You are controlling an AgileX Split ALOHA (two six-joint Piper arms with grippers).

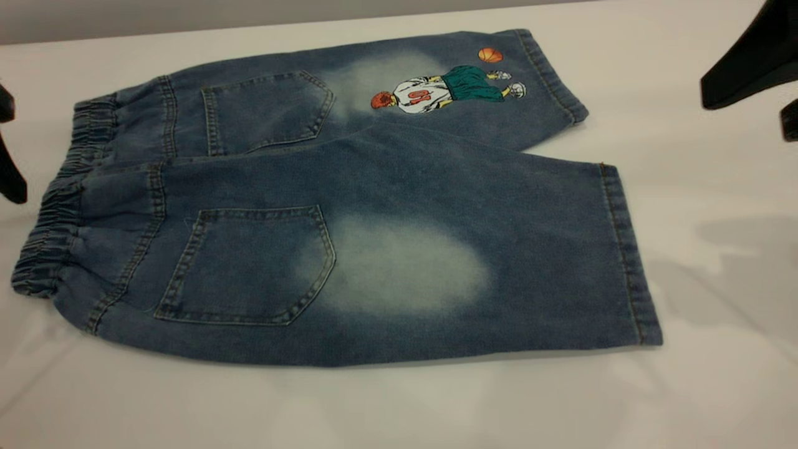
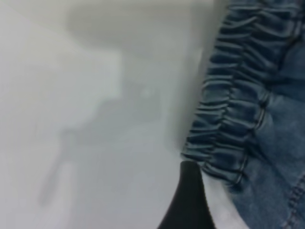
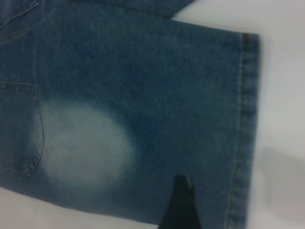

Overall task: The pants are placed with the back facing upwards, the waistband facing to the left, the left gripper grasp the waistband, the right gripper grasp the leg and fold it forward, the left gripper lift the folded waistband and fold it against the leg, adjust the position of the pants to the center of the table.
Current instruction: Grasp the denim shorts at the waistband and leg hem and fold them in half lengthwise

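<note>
Waistband just beside left hand, leg under right hand; grip states unclear.

A lab-like setup: bare white table, grey wall.

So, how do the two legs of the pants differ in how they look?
The near leg is plain, with a large pale oval patch; the far leg carries a basketball-player print. The near leg overlaps the far leg's inner edge. Both are faded blue denim, lie flat, and have a back pocket.
</note>
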